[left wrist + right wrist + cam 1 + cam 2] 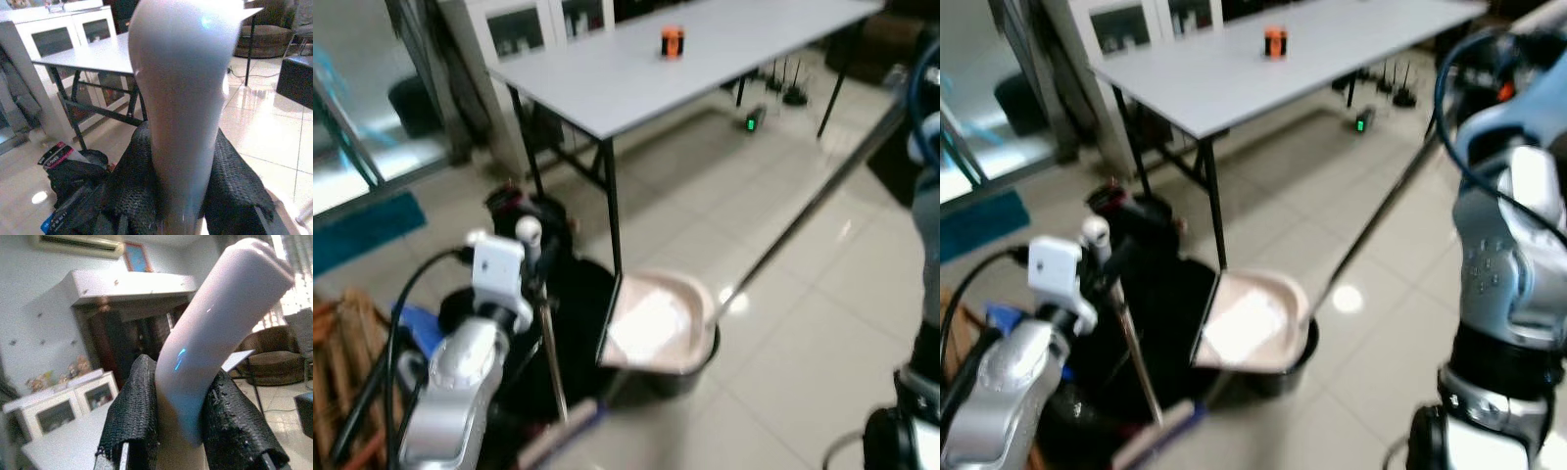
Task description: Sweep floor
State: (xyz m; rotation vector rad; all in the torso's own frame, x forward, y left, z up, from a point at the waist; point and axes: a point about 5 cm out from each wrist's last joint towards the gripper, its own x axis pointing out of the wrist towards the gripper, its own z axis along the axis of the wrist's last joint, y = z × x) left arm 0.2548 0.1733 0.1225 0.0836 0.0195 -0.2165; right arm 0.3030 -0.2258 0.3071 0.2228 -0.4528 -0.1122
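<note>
no text, label or number is legible; the print on the black bag (73,169) is too blurred to read.

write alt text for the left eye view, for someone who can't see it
A pale dustpan on a long metal handle is tipped over a black bin on a tiled floor, the handle running up toward the robot's right arm. The left arm's gripper holds a thin broom stick beside a black bag. Behind stands a grey table with a small orange object.
</note>
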